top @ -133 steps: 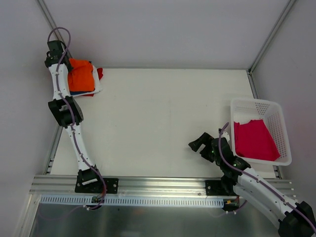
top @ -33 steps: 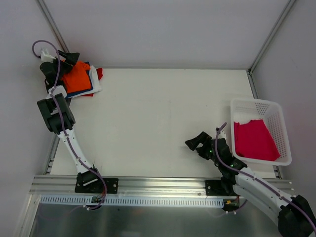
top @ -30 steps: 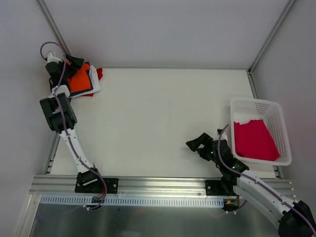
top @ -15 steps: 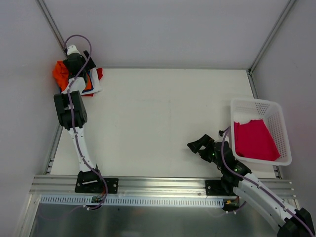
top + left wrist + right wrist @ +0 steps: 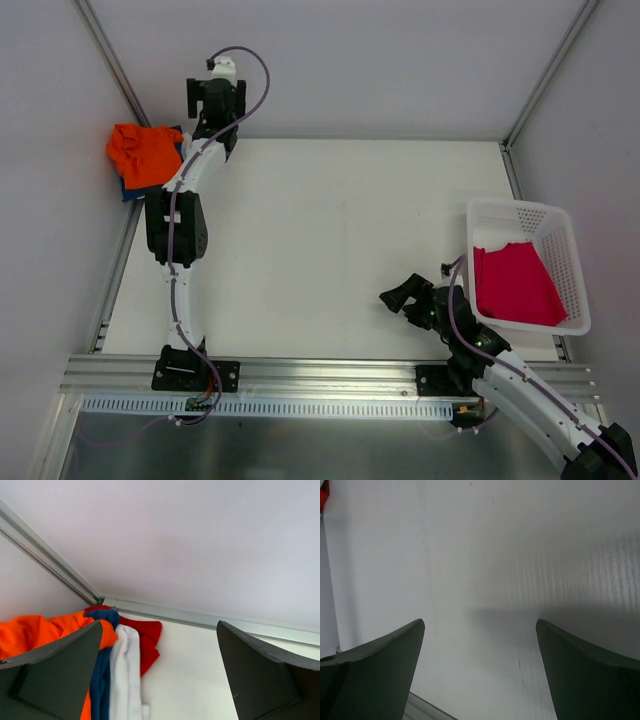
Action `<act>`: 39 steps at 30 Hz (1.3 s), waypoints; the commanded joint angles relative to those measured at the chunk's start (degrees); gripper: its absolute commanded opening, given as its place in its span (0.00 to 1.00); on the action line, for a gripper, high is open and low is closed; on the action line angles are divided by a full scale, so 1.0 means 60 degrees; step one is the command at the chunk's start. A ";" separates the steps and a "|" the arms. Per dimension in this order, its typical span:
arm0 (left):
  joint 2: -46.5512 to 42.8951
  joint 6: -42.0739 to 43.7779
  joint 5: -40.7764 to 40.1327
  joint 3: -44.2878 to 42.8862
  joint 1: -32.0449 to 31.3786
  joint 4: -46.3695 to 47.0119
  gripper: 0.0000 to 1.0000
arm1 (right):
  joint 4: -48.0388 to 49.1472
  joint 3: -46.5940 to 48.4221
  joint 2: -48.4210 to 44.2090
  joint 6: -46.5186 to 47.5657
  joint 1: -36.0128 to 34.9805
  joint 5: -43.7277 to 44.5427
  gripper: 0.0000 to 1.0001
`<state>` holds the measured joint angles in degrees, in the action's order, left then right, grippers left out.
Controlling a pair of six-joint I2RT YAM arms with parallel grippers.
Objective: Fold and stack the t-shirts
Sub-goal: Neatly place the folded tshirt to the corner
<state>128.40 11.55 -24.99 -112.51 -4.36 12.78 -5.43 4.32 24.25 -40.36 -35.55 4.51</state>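
Observation:
A stack of t-shirts lies at the table's far left corner, with a rumpled orange one (image 5: 144,153) on top and a navy one (image 5: 128,190) showing under it. In the left wrist view the orange (image 5: 35,630), navy (image 5: 102,680), white (image 5: 127,670) and red (image 5: 145,637) shirts lie side by side. My left gripper (image 5: 214,108) (image 5: 160,680) is open and empty, raised by the back wall to the right of the stack. A magenta-pink t-shirt (image 5: 514,284) lies in the white basket (image 5: 518,204). My right gripper (image 5: 400,297) (image 5: 480,675) hangs open over bare table, left of the basket.
The white table (image 5: 330,230) is bounded by grey walls with aluminium rails at the back and sides. The stack overhangs the left edge. The basket sits at the right edge.
My left arm has swung off the stack, rightward and toward the back wall. The orange shirt has shifted left and become rumpled. The right arm has hardly moved.

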 commanded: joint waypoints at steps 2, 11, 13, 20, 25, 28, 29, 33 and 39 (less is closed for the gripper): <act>-0.1564 0.0058 -0.2249 -0.1711 -0.0913 -0.2283 0.99 | -0.2476 0.0992 0.0073 0.0807 -0.0022 0.0376 1.00; -0.6742 -0.1880 -0.1023 0.2663 -0.1573 -0.5877 0.99 | -0.3473 0.2898 0.1803 0.1468 -0.0227 0.0053 1.00; -0.7466 -0.2305 -0.0917 0.3657 -0.1588 -0.6650 0.99 | -0.3591 0.2942 0.1847 0.1351 -0.0286 0.0068 0.99; -1.0880 -0.3564 -0.1940 0.6577 -0.1661 -0.8191 0.99 | -0.4513 0.3455 0.1613 0.1468 -0.0666 -0.0372 0.99; -1.1788 -0.4178 -0.1272 0.7383 -0.1661 -0.9364 0.99 | -0.5143 0.4113 0.1597 0.2081 -0.0784 -0.0166 1.00; -1.2519 -0.4649 0.0338 0.7823 -0.1661 -0.9541 0.99 | -0.5495 0.4976 0.2387 0.2857 -0.0944 0.0023 1.00; -1.2740 -0.4751 0.0618 0.7925 -0.1646 -0.9541 0.99 | -0.5641 0.5225 0.2882 0.3077 -0.1032 0.0140 1.00; -1.4088 -0.4811 0.1411 0.8758 -0.1661 -0.9483 0.99 | -0.6199 0.6996 0.4477 0.4655 -0.1354 -0.0149 1.00; -1.5129 -0.4707 0.0753 0.9829 -0.1661 -0.9439 0.99 | -1.0300 1.4033 0.8835 0.6724 -0.2452 0.0764 1.00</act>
<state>38.06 -15.38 -20.53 -56.38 -14.22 -43.66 -52.45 68.73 67.48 -9.98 -47.13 3.40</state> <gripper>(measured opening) 0.990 0.993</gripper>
